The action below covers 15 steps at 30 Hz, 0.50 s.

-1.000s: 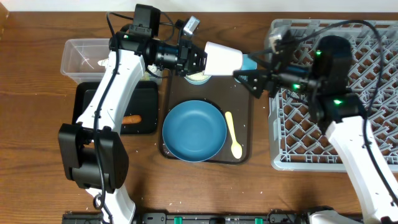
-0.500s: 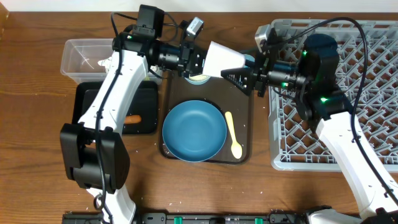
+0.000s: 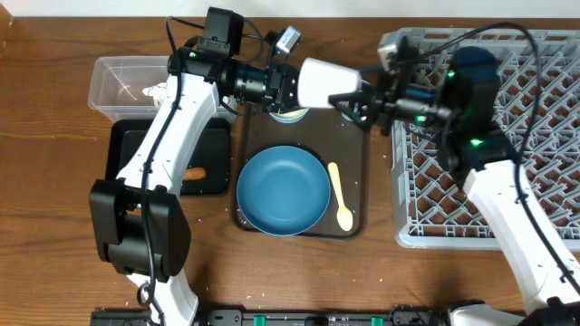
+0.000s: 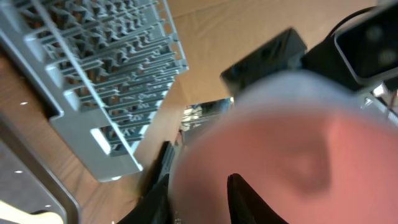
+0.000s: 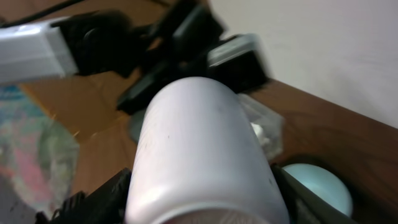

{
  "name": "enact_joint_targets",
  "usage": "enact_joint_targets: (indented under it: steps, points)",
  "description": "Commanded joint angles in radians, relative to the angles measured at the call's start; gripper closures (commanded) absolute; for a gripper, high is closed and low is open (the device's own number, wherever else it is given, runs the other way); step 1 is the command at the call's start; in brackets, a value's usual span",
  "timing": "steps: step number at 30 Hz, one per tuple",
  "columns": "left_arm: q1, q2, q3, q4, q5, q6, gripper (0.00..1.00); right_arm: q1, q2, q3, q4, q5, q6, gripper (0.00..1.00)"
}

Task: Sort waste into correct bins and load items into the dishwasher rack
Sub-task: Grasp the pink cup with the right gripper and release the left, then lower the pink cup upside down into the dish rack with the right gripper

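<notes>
Okay, mid-handover: your right gripper (image 3: 350, 100) clamps the pale pink cup (image 3: 323, 83); left gripper (image 3: 288, 89) sits at its rim, grip unclear. Next: free your left, then swing the cup to the dishwasher rack (image 3: 555, 127).

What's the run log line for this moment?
phase: handover | pink cup: sideways between grippers | left gripper: at rim | right gripper: closed on cup

Pale pink cup (image 3: 324, 83) on its side, aloft between clear bin (image 3: 113, 65) and light-grey pegged dishwasher rack (image 3: 544, 217), just above pale bowl (image 3: 288, 114). Large blue plate (image 3: 283, 190) flat, face up, cream-yellow spoon (image 3: 339, 196) just beside. White tissue (image 3: 154, 91) in clear bin; orange stick (image 3: 192, 173) in black bin (image 3: 122, 145).
</notes>
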Motion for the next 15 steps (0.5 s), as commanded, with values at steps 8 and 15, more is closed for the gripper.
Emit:
enact_joint_targets:
  steps: [8,15]
  points:
    - [-0.004,0.001,0.007,-0.003,-0.163,0.017,0.7,-0.256,-0.036,0.016,-0.145,0.039,0.092,0.51]
    - [-0.004,0.001,0.007,-0.013,-0.355,0.017,0.7,-0.316,-0.124,0.019,-0.409,0.334,0.092,0.52]
